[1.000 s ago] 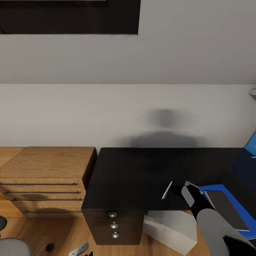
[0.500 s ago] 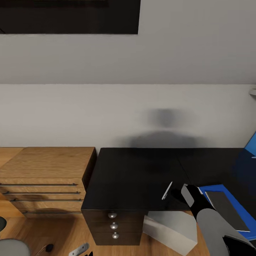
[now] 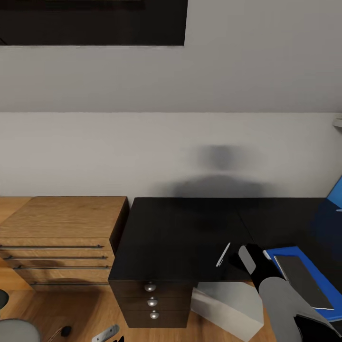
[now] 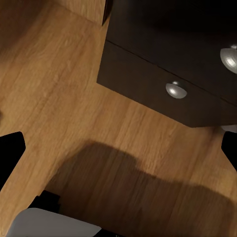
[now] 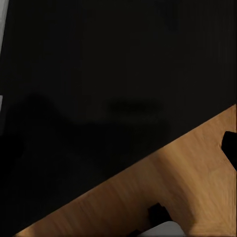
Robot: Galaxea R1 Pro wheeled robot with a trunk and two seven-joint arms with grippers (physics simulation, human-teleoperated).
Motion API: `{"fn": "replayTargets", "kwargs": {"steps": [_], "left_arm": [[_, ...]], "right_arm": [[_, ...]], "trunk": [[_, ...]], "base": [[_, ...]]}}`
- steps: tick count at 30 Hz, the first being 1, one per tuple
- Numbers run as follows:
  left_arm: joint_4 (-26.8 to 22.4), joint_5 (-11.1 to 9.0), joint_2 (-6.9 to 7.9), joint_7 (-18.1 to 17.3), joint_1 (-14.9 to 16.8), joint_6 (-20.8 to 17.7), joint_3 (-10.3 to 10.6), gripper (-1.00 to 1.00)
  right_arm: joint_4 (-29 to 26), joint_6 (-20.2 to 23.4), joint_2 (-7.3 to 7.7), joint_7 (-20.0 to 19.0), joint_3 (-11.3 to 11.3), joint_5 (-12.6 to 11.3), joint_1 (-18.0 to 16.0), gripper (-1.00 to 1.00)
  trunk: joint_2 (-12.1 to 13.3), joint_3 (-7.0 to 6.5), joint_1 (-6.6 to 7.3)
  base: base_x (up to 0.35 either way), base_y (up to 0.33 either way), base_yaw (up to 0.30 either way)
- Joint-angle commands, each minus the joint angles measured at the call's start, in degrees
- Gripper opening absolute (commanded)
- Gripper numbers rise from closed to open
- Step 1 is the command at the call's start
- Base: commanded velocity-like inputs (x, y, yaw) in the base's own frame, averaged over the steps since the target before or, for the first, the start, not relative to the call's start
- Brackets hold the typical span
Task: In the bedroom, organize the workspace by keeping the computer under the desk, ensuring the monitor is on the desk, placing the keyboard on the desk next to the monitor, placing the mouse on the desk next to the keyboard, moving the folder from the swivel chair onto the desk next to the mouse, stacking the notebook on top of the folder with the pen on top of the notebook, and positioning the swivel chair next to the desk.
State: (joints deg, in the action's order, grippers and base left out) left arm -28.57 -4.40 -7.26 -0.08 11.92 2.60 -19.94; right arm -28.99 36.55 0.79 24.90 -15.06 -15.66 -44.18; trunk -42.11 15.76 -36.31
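The pen (image 3: 223, 254) lies on the black bench (image 3: 180, 237), just beside our right gripper (image 3: 248, 256), whose grip we cannot tell. The notebook (image 3: 301, 280) already tops the folder (image 3: 285, 251); next we must pinch the pen and carry it there.

Pale grey wall (image 3: 95, 142) with a soft shadow on it, dark rectangular panel (image 3: 90, 21) high up, light-wood drawer chest (image 3: 59, 240) with long bar handles, warm wooden plank floor (image 4: 64, 113)
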Motion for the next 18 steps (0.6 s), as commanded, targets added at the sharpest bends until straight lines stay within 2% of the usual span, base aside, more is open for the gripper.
{"fn": "replayTargets", "kwargs": {"steps": [1,10,18], "left_arm": [[0.0,-0.5,-0.03,0.0,0.0,0.1,-0.1,1.00],[0.0,-0.5,-0.03,0.0,0.0,0.1,-0.1,1.00],[0.0,-0.5,-0.03,0.0,0.0,0.1,-0.1,1.00]], "right_arm": [[-0.1,0.2,-0.23,1.2,0.0,-0.6,-0.1,1.00],[-0.3,1.7,-2.33,3.8,0.2,-0.4,-0.1,1.00],[-0.4,1.9,-2.87,3.8,0.3,-0.3,-0.1,1.00]], "trunk": [[-0.1,0.08,-0.01],[-0.1,0.08,-0.01],[-0.1,0.08,-0.01]], "base": [[0.000,0.000,0.000],[0.000,0.000,0.000],[0.000,0.000,0.000]]}}
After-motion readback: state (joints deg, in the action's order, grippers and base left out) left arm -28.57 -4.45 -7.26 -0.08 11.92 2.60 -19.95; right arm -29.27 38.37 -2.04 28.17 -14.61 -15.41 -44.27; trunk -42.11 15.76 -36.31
